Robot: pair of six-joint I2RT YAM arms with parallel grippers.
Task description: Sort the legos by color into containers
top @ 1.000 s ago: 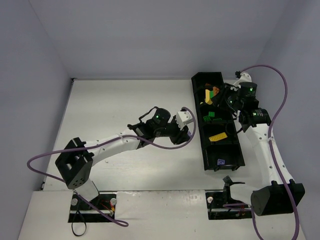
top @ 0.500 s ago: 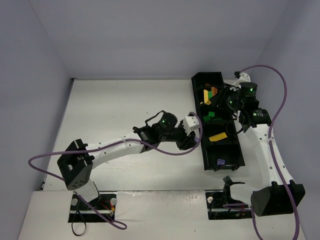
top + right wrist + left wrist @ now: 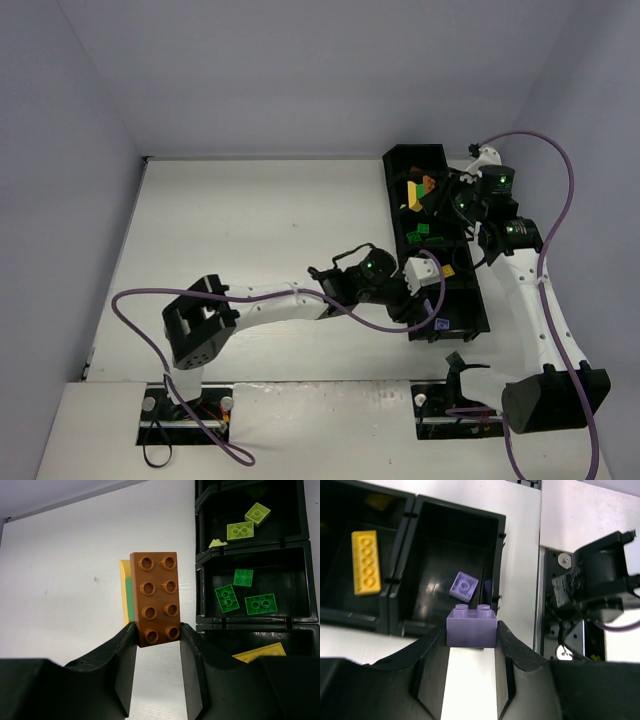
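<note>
A lilac brick (image 3: 471, 626), two studs up, is pinched between the fingers of the left gripper (image 3: 471, 630), whose jaws are narrowed onto its two sides. It sits at the outer wall of the tray (image 3: 400, 612), by the end compartment nearest the arm bases. How high it hangs above that wall cannot be told. Inside that compartment a loose lilac piece (image 3: 464, 586) lies on the floor, turned at an angle, close to the same wall. The neighbouring compartment holds a long yellow brick (image 3: 365, 562) lying flat. In the top view the left gripper reaches the tray's near end from its left side, across the white table (image 3: 250, 220). Just past the tray's near end stands the right arm's base (image 3: 600, 587).

The right gripper (image 3: 158, 628) is clamped on an orange-brown brick (image 3: 157, 597), whose eight studs face the wrist camera. A yellow piece (image 3: 123, 587) and a green strip (image 3: 129, 600) are pressed against its back. In the top view this bundle shows over the tray's second compartment from the far end, and its height there cannot be told. In the right wrist view one compartment holds three lime pieces (image 3: 240, 530). The next one toward the near end holds three green bricks (image 3: 226, 598), all lying flat and apart from one another. A yellow corner shows in the compartment after that.
</note>
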